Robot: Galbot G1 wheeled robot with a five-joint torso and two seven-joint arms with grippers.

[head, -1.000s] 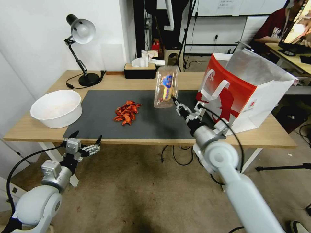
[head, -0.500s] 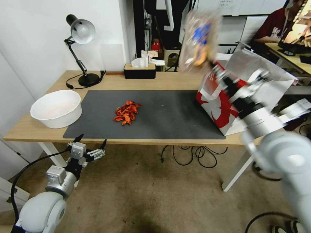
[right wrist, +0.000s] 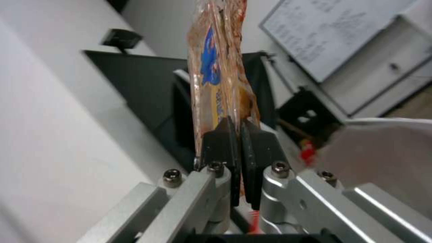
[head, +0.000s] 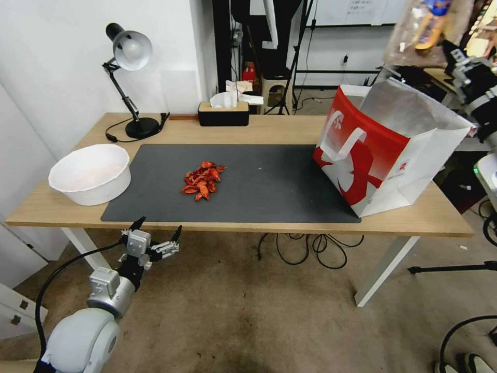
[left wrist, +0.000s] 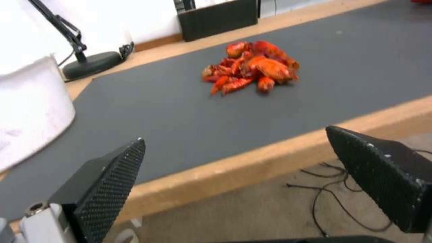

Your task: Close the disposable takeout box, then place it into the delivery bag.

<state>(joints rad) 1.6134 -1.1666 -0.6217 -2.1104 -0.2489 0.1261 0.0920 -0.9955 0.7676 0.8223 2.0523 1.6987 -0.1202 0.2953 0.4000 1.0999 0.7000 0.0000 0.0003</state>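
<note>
The disposable takeout box (head: 422, 31) is closed, a clear clamshell with blue and yellow-brown contents, held high at the top right of the head view. My right gripper (head: 449, 49) is shut on its lower edge; the right wrist view shows the gripper (right wrist: 236, 123) pinching the box (right wrist: 216, 67) edge-on. The box hangs above the open mouth of the delivery bag (head: 383, 150), which stands red and white at the table's right end. My left gripper (head: 158, 233) waits open below the table's front edge, its fingers (left wrist: 108, 182) spread wide.
On the grey mat (head: 259, 181) lies a pile of red food (head: 203, 180). A large white bowl (head: 90, 173) sits at the table's left end, with a desk lamp (head: 129, 57) and a black tissue box (head: 223, 113) at the back. Cables trail on the floor under the table.
My right arm has carried the box up and to the right, from over the mat to above the bag. The left arm has sunk a little lower.
</note>
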